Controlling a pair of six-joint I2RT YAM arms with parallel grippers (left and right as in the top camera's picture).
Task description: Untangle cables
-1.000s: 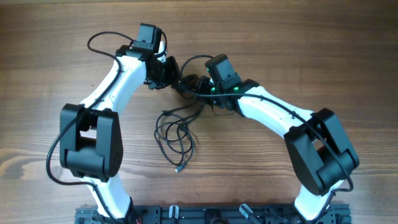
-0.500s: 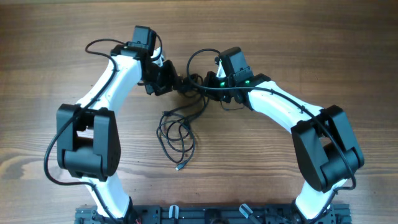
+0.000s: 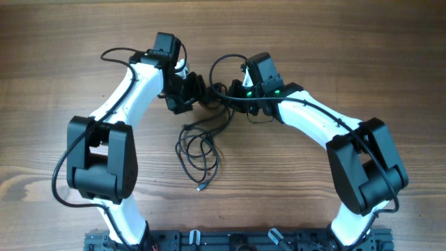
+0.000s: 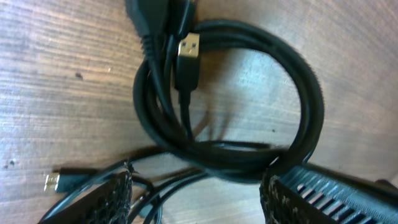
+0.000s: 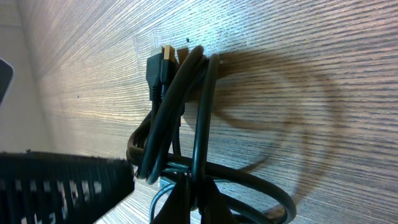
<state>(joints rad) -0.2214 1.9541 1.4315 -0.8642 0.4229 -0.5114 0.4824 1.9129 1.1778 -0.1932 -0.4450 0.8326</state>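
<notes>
Opening wide over the last second, the left pincer (image 3: 187, 94) has let go: in its wrist view the ribbed fingers (image 4: 115, 199) stand well apart, with a thick coil of the cables (image 4: 305, 93) lying just ahead of them and nothing clamped. A gold-tipped plug (image 4: 188, 53) hangs across that coil, beyond the fingertips.

Between the two pincers the knotted clump (image 3: 212, 94) stays put. Loose loops (image 3: 198, 150) trail from it toward the robot's base, flat on the table (image 3: 348, 42) and much as they lay a second ago.

Further right, the right pincer (image 3: 233, 94) moved slightly away from the base early in that second and has held there since, jaws together. Its wrist view shows strands running up from between its fingers, lifted enough to cast a shadow, so it appears clamped on the cables.

My reading: the left has released in order to re-grip, while the right keeps the knot anchored. The clump looks no looser yet, so the untangling is still early.
</notes>
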